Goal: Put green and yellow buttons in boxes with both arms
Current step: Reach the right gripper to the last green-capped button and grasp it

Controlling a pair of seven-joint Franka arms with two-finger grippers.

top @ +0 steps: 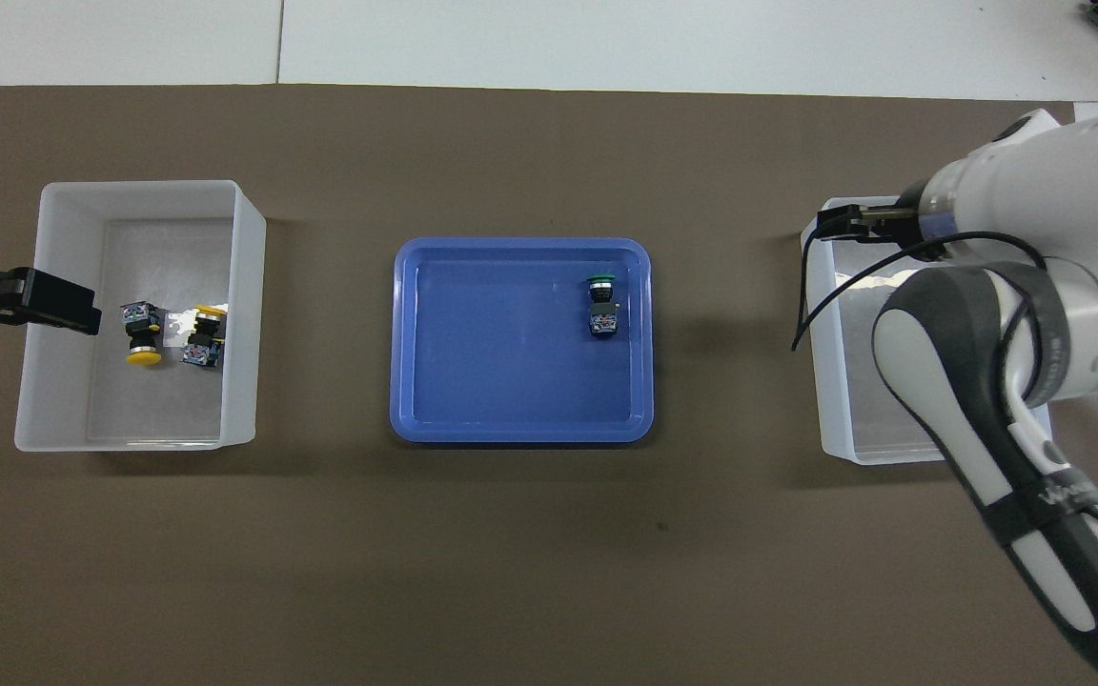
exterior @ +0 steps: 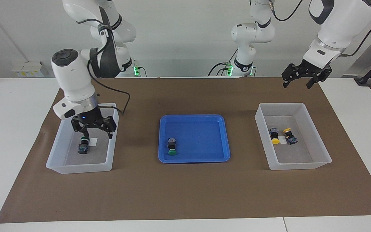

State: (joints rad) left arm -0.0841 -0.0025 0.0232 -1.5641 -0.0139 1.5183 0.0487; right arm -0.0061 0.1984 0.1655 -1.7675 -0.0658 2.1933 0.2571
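Buttons are lying in three places. One green button [exterior: 83, 145] is sitting on the floor of the box [exterior: 58, 167] at the lower left of the facing view, free of any grip. The second green button [exterior: 172, 146] is waiting in the blue tray [exterior: 194, 159] at the centre, cap pointing away from the robots. Two yellow buttons [exterior: 274, 135] [exterior: 290, 135] are resting side by side in the other box [exterior: 301, 166] at the right of that view, either side of its small white label.

The right claw [exterior: 92, 127] is hanging over the first box, above its button, fingers spread wide and holding nothing. The left claw [exterior: 302, 77] is waiting in the air at the upper right of the facing view, over the brown mat on the table [exterior: 11, 129], fingers apart and empty too.

By my reading, three of the four buttons are already boxed; only the green one in the tray is remaining, and it probably belongs with its green partner.
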